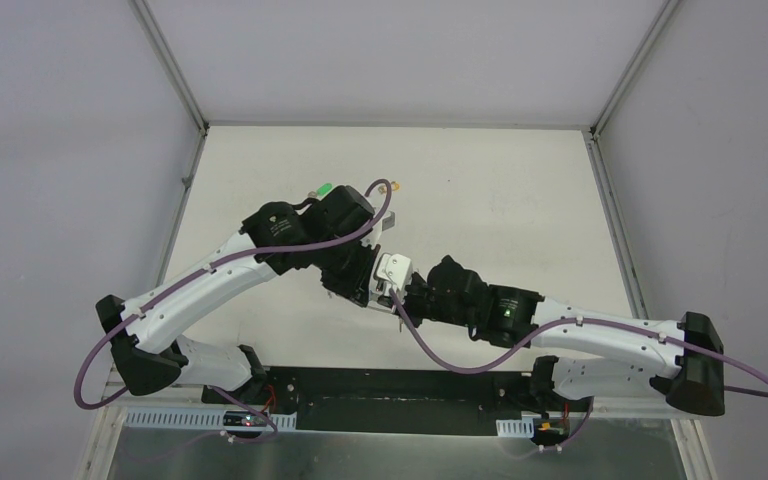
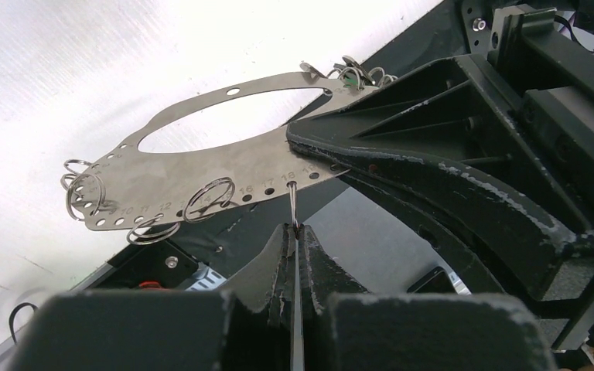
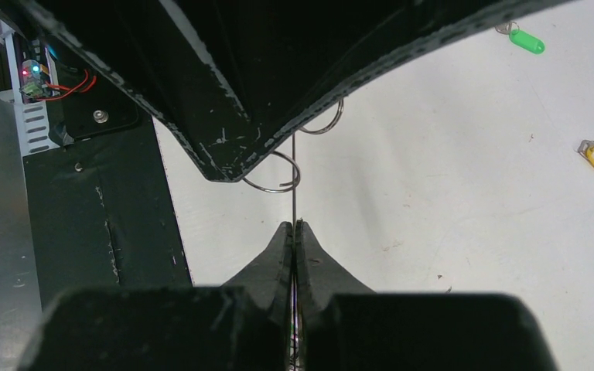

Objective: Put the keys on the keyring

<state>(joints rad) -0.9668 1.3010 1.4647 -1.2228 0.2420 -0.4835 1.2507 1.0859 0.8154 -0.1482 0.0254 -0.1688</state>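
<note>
Keyring, flat perforated grey metal, right gripper clamped on it, left gripper pinching wire ring

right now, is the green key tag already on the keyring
No, the green key tag lies loose on the white table, with only its own small ring attached.

We are seemingly looking into a robotics lab cell, grey panels and aluminium rails enclosing a white table.

light: bright, even | glare: table washed out | focus: left tool soft near lens
</note>
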